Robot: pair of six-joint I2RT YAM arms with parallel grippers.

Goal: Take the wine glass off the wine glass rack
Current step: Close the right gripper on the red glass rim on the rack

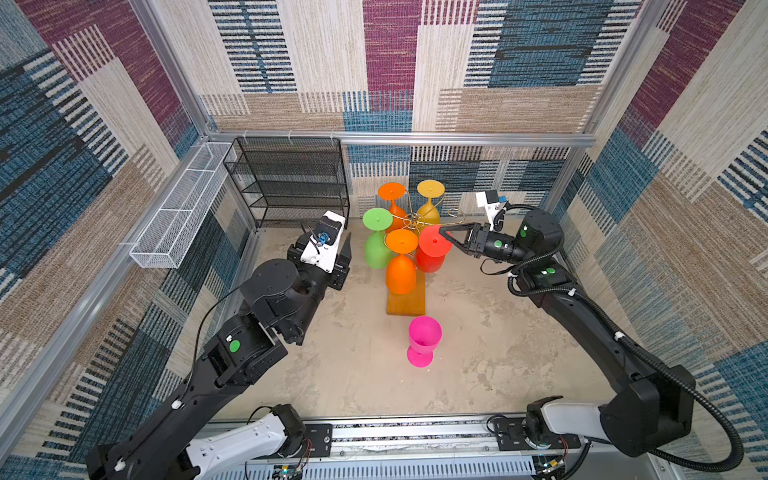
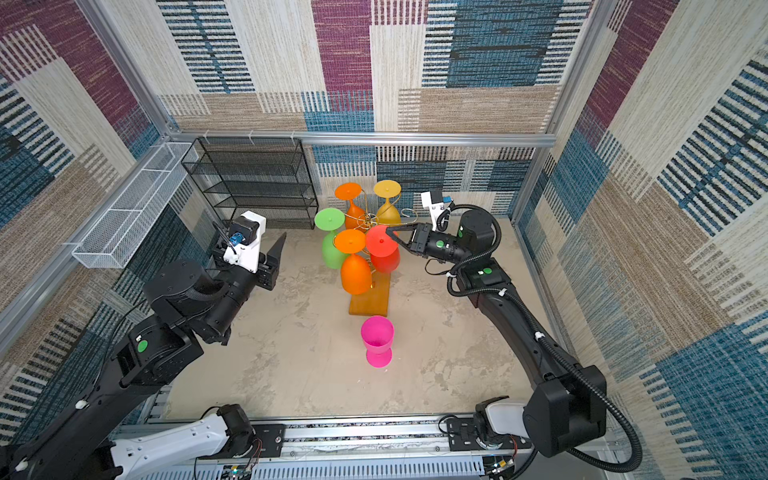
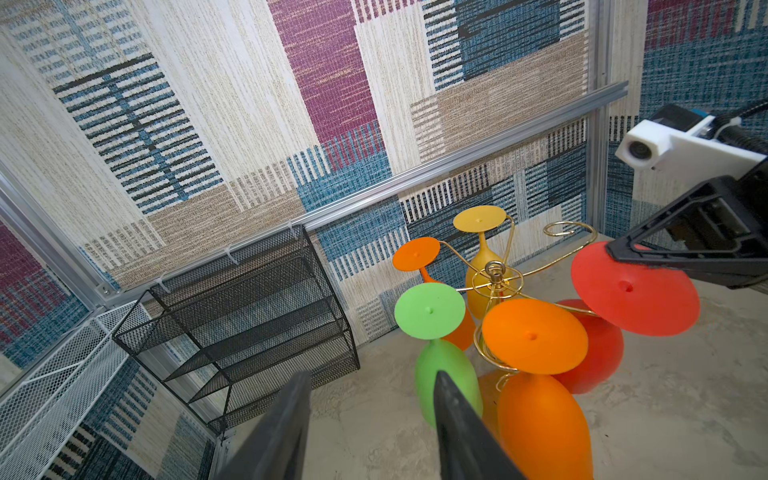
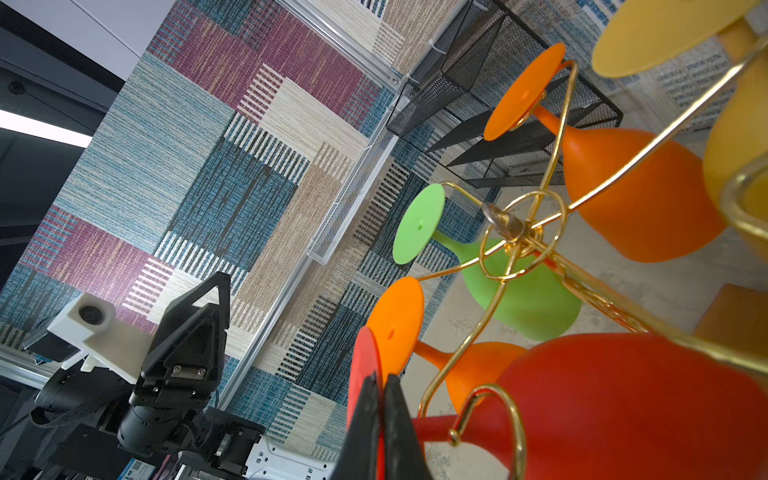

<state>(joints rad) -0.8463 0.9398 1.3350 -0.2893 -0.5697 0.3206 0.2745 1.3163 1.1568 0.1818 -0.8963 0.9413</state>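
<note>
My right claw (image 1: pixel 444 232): pinching red glass (image 1: pixel 432 255) foot; glass on rack (image 1: pixel 409 303).
My left claw (image 3: pixel 372 376): spread, empty.

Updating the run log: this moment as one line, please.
right hand: shut on red glass foot | red glass: hanging on rack | left hand: open, empty | pink glass: upright on table

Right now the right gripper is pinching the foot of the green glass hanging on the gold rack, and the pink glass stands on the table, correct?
No: the right gripper pinches the foot of the red glass, as the right wrist view shows. The pink glass does stand on the table.
</note>
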